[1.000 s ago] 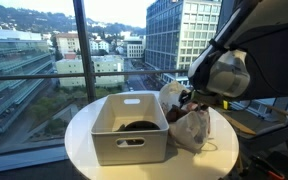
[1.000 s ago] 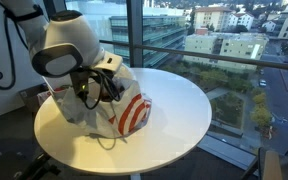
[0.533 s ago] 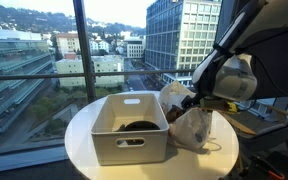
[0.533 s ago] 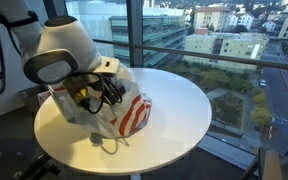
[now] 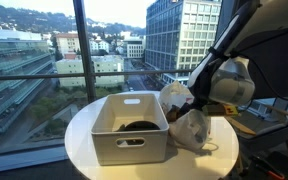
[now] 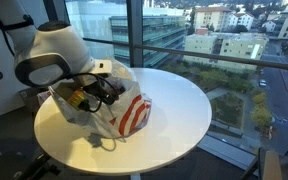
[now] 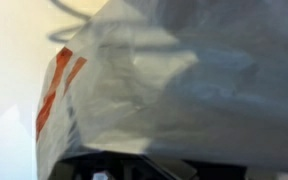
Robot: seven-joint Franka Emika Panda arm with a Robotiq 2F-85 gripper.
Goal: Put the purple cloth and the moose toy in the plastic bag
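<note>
The plastic bag (image 5: 191,130) is white with red stripes and sits on the round white table (image 5: 84,135), next to a white bin. It also shows in an exterior view (image 6: 129,108) and fills the wrist view (image 7: 154,80). My gripper (image 6: 96,93) is at the bag's upper edge, seen in an exterior view too (image 5: 192,104). The bag and the arm hide its fingertips, so I cannot tell if it is open or shut. The purple cloth and the moose toy are out of view.
The white plastic bin (image 5: 129,128) stands mid-table with something dark inside (image 5: 136,125). Tall windows rise right behind the table (image 6: 174,110). The table's round edge is close on all sides.
The arm's gripper has moved a little down and sideways at the bag. The bag has shifted slightly and shows about as much of its red stripes as before.
</note>
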